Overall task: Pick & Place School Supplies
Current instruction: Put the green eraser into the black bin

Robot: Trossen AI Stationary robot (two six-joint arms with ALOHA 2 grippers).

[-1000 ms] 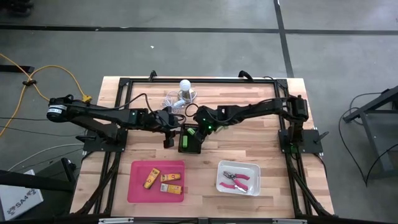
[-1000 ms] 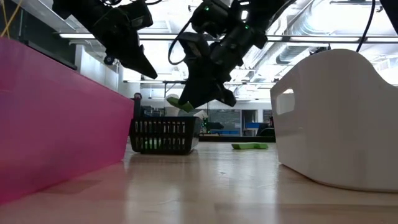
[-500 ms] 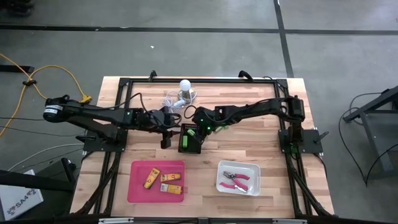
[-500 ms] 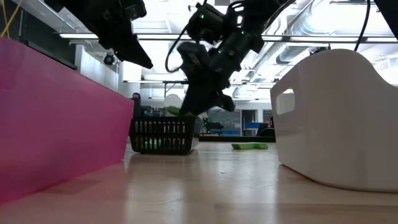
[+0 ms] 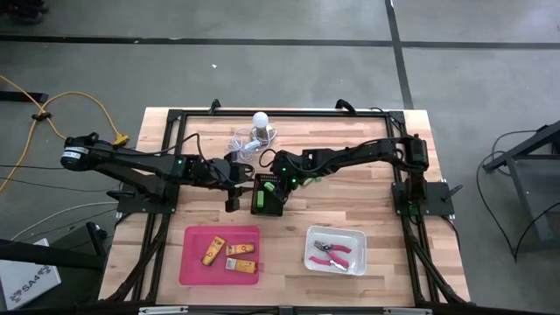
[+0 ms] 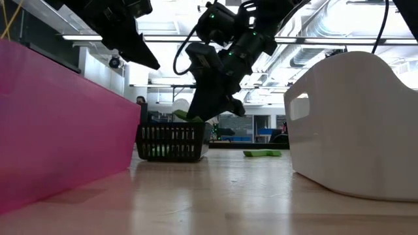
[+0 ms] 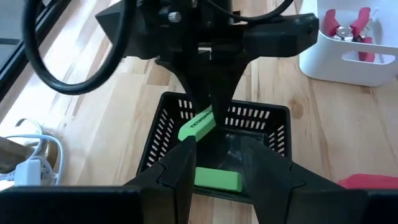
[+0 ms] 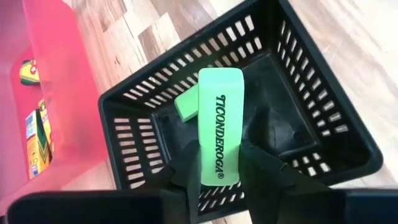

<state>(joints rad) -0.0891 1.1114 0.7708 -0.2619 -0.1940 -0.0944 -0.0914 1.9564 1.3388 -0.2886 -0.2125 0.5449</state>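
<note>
My right gripper (image 8: 217, 165) is shut on a bright-green eraser (image 8: 219, 124) printed TICONDEROGA, just above the open top of a black slatted basket (image 8: 323, 124) at mid-table (image 5: 267, 203). A second green eraser (image 8: 185, 106) lies flat on the basket's floor. In the low view a third green piece (image 6: 261, 153) lies on the table beyond the basket. My left gripper (image 7: 217, 163) hangs open beside the basket's left side (image 5: 232, 192), with nothing between its fingers. My right gripper pinches the eraser between its two fingers, on the two long sides near one end (image 8: 214, 171). The fingers slant down from the table's right side and lie along the eraser. The eraser sticks out past the fingertips, tilted down, at the basket's rim.
A pink tray (image 5: 197, 262) with yellow crayon boxes (image 5: 229, 255) stands near the front left. A white bin (image 5: 354, 238) holding pink-handled pliers (image 5: 331, 254) stands at the front right. A white bulb (image 5: 260, 121) with a coiled cord lies at the far edge.
My right gripper has tipped downward with the green eraser, which now hangs lower, at the basket's rim. The eraser stays between the fingers.
</note>
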